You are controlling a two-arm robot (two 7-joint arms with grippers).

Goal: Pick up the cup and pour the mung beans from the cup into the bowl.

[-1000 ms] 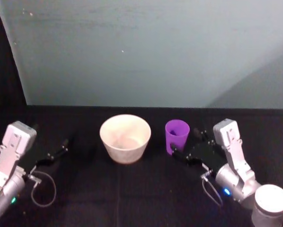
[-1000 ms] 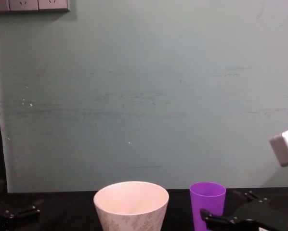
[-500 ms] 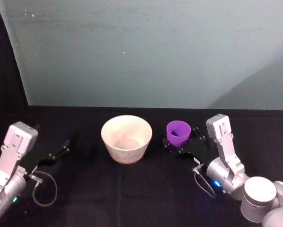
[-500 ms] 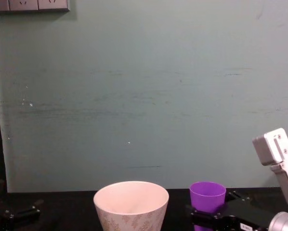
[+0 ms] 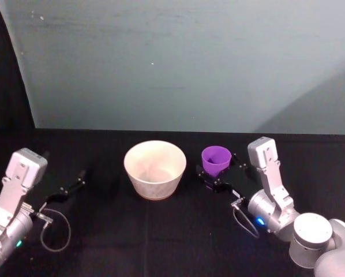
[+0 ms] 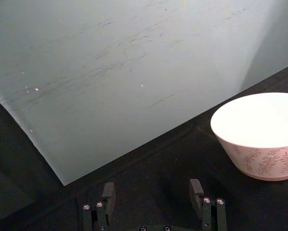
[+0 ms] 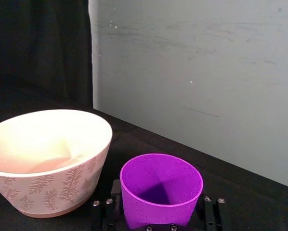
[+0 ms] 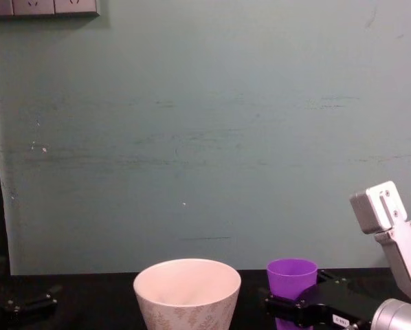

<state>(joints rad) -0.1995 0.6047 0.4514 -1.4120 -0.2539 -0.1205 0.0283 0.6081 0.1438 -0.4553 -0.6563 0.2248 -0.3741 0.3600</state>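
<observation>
The purple cup [image 5: 216,160] stands on the black table just right of the cream leaf-patterned bowl [image 5: 154,169]. My right gripper [image 5: 217,172] is closing on the cup, one black finger on each side of its lower wall. The right wrist view shows the cup [image 7: 161,190] between the fingers [image 7: 105,211], with the bowl [image 7: 47,159] beside it. The cup's inside looks purple and I cannot make out mung beans. In the chest view the cup [image 8: 291,275] sits behind the right gripper [image 8: 288,304]. My left gripper [image 5: 68,187] rests open and holds nothing, far left of the bowl [image 6: 259,132].
A teal wall [image 5: 178,63] rises along the table's far edge, close behind bowl and cup. A loop of cable [image 5: 54,231] hangs by the left arm. Black table [image 5: 161,231] lies bare in front of the bowl.
My right gripper has slid left and forward around the cup and begun to close on it. The cup has shifted slightly toward the bowl. The left arm has stayed where it was.
</observation>
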